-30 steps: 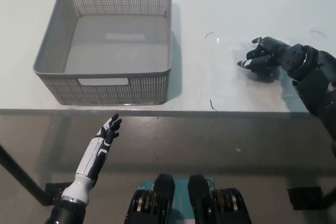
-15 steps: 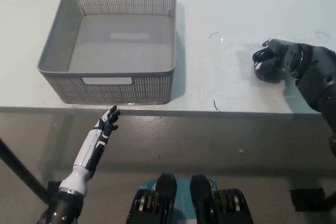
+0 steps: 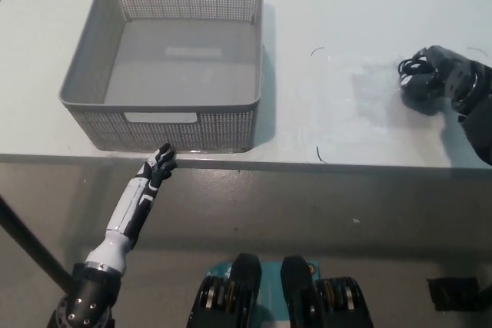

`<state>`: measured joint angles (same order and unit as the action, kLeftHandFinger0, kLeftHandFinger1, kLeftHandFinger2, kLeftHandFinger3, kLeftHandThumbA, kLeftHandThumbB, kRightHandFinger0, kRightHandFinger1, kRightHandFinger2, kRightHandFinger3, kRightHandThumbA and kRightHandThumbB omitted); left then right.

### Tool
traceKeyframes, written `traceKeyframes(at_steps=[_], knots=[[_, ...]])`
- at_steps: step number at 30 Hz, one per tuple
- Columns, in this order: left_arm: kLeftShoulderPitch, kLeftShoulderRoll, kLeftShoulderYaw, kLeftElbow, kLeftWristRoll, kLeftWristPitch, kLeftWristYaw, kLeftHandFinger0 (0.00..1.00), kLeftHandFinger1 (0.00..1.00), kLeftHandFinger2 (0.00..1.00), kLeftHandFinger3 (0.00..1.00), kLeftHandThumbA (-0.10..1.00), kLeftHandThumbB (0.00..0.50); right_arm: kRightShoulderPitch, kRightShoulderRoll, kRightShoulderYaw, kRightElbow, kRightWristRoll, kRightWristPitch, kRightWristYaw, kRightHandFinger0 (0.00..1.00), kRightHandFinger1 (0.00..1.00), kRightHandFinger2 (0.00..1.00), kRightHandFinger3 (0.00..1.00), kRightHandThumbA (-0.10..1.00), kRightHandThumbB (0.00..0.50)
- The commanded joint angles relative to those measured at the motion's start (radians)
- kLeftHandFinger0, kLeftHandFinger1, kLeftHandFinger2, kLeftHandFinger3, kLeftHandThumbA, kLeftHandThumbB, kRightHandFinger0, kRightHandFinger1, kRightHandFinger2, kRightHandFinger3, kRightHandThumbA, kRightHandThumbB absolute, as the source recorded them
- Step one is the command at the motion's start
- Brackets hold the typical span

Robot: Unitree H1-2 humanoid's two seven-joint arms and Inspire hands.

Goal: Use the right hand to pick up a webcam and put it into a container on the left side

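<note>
Over at about three o'clock, the black right hand [image 3: 437, 74] lay low on the white table [image 3: 346, 5], its fingers curled around a dark shape beneath it — whether that was the webcam could not be told, since hand and object merged into one black mass. At roughly eleven o'clock stood the grey perforated basket [image 3: 92, 74], with nothing inside it, well apart from the right hand. The white left hand [image 3: 160, 165] rested at about seven o'clock — at the table's front edge, just below the basket, fingers extended and holding nothing.
</note>
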<state>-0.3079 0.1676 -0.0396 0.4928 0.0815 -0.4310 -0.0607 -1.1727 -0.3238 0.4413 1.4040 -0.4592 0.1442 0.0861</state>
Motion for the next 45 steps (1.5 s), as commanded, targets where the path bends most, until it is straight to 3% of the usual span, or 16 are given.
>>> traceKeyframes(at_steps=[1, 3, 5, 7, 8, 10, 13, 14, 15, 17, 19, 22, 26, 33, 35, 45], knots=[[-0.05, 0.018, 0.01, -0.014, -0.014, -0.03, -0.007, 0.97, 1.0, 1.0, 1.0, 1.0, 0.482, -0.027, -0.057, -0.104, -0.014, 0.074, -0.065, -0.248, 0.05, 0.23, 0.3, 0.29, -0.1, 0.185], [-0.051, 0.02, 0.009, -0.01, -0.007, -0.038, -0.004, 0.96, 1.0, 1.0, 1.0, 1.0, 0.478, -0.028, -0.063, -0.134, -0.026, 0.088, -0.102, -0.272, 0.0, 0.14, 0.24, 0.33, -0.1, 0.218], [-0.049, 0.021, 0.008, -0.014, -0.005, -0.036, -0.004, 0.96, 1.0, 1.0, 1.0, 1.0, 0.483, -0.041, -0.071, -0.168, -0.044, 0.101, -0.139, -0.306, 0.0, 0.17, 0.46, 0.57, -0.1, 0.207], [-0.049, 0.02, 0.008, -0.013, -0.006, -0.035, -0.004, 0.97, 1.0, 1.0, 1.0, 1.0, 0.484, -0.053, -0.077, -0.189, -0.064, 0.099, -0.167, -0.333, 0.0, 0.3, 0.75, 0.66, -0.1, 0.201], [-0.048, 0.019, 0.008, -0.013, -0.008, -0.034, -0.005, 0.97, 1.0, 1.0, 1.0, 1.0, 0.484, -0.062, -0.081, -0.192, -0.081, 0.09, -0.182, -0.347, 0.0, 0.34, 0.78, 0.66, -0.1, 0.199], [-0.047, 0.019, 0.009, -0.019, -0.014, -0.027, -0.011, 0.98, 1.0, 1.0, 1.0, 1.0, 0.482, -0.09, -0.09, -0.208, -0.137, 0.08, -0.2, -0.364, 0.0, 0.26, 0.68, 0.6, -0.1, 0.218], [-0.043, 0.019, 0.006, -0.014, -0.01, -0.034, -0.01, 0.98, 1.0, 1.0, 1.0, 1.0, 0.481, -0.098, -0.097, -0.234, -0.234, 0.077, -0.177, -0.351, 0.0, 0.26, 0.65, 0.67, -0.1, 0.227], [-0.039, 0.02, 0.004, -0.014, -0.012, -0.038, -0.015, 1.0, 1.0, 1.0, 1.0, 1.0, 0.487, -0.098, -0.101, -0.251, -0.323, 0.077, -0.155, -0.327, 0.08, 0.28, 0.63, 0.72, -0.1, 0.217], [-0.037, 0.02, 0.003, -0.015, -0.015, -0.037, -0.018, 1.0, 1.0, 1.0, 1.0, 1.0, 0.49, -0.098, -0.102, -0.256, -0.361, 0.073, -0.141, -0.317, 0.0, 0.16, 0.56, 0.73, -0.1, 0.212], [-0.027, 0.019, 0.002, -0.021, -0.023, -0.036, -0.024, 1.0, 1.0, 1.0, 1.0, 1.0, 0.495, -0.092, -0.1, -0.265, -0.439, 0.063, -0.116, -0.308, 0.0, 0.12, 0.61, 0.75, -0.1, 0.205], [-0.016, 0.016, -0.003, -0.033, -0.02, -0.034, -0.026, 1.0, 1.0, 1.0, 1.0, 1.0, 0.5, -0.081, -0.095, -0.282, -0.523, 0.065, -0.114, -0.303, 0.0, 0.19, 0.75, 0.83, -0.1, 0.194], [0.011, 0.011, -0.012, -0.061, -0.019, -0.032, -0.031, 1.0, 1.0, 1.0, 1.0, 1.0, 0.496, -0.073, -0.074, -0.294, -0.666, 0.056, -0.068, -0.276, 0.0, 0.34, 0.8, 0.91, -0.1, 0.184], [0.069, 0.006, -0.022, -0.117, -0.039, -0.037, -0.046, 1.0, 1.0, 1.0, 1.0, 1.0, 0.5, -0.08, -0.036, -0.289, -0.802, 0.063, -0.018, -0.213, 0.0, 0.36, 0.82, 0.9, -0.1, 0.215], [0.162, 0.007, -0.041, -0.221, -0.065, -0.039, -0.073, 1.0, 1.0, 1.0, 1.0, 1.0, 0.491, -0.096, 0.044, -0.242, -0.937, 0.018, 0.031, -0.188, 0.0, 0.39, 0.79, 0.9, -0.1, 0.195], [0.192, 0.008, -0.046, -0.257, -0.058, -0.039, -0.071, 1.0, 1.0, 1.0, 1.0, 1.0, 0.5, -0.105, 0.074, -0.222, -0.956, 0.005, 0.04, -0.176, 0.0, 0.41, 0.8, 0.91, -0.1, 0.216], [0.282, 0.016, -0.059, -0.301, -0.09, -0.039, -0.099, 1.0, 1.0, 1.0, 1.0, 1.0, 0.5, -0.163, 0.226, -0.144, -0.801, -0.019, -0.032, -0.206, 0.0, 0.37, 0.77, 0.87, -0.1, 0.217]])
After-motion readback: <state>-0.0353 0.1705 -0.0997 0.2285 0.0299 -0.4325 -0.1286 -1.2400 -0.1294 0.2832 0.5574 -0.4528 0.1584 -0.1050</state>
